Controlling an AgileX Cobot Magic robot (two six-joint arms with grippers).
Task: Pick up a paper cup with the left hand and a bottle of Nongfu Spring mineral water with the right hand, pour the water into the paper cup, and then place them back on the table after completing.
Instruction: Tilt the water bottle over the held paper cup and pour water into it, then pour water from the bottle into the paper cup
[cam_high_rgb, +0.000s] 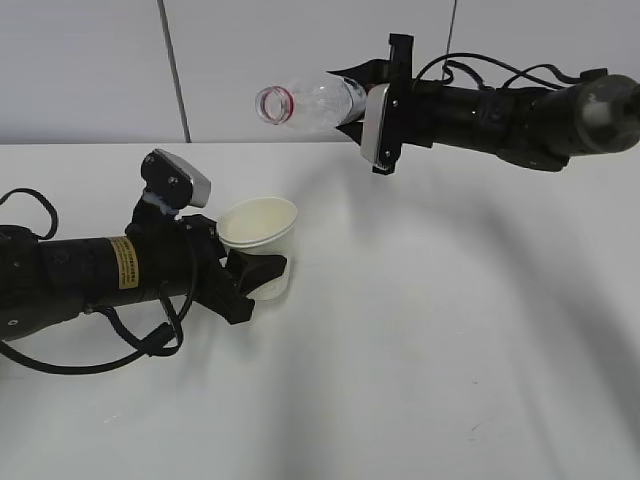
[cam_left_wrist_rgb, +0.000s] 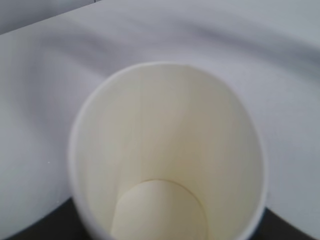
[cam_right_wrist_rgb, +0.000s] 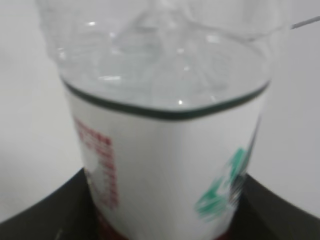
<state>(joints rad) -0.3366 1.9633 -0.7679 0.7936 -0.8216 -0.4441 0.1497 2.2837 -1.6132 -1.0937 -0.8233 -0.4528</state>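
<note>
The pouring step is in hand: the right gripper (cam_high_rgb: 372, 112) is clamped round the labelled body of the bottle (cam_high_rgb: 318, 102), holding it tipped about level with its red-ringed, uncapped mouth pointing left; the bottle hangs above and a little to the right of the paper cup (cam_high_rgb: 260, 235), well apart from it; the left gripper (cam_high_rgb: 252, 270) pinches the cup by its lower wall, tilted with its mouth toward the bottle, low over the table (cam_high_rgb: 430, 330); the left wrist view shows the cup (cam_left_wrist_rgb: 167, 160) dry inside, and no water can be made out in the bottle (cam_right_wrist_rgb: 165, 130); next, as I judge it, the bottle mouth must come down over the cup's rim; room is ample, with bare tabletop right of the cup and in front of it; the wall behind the cup is the only near limit
</note>
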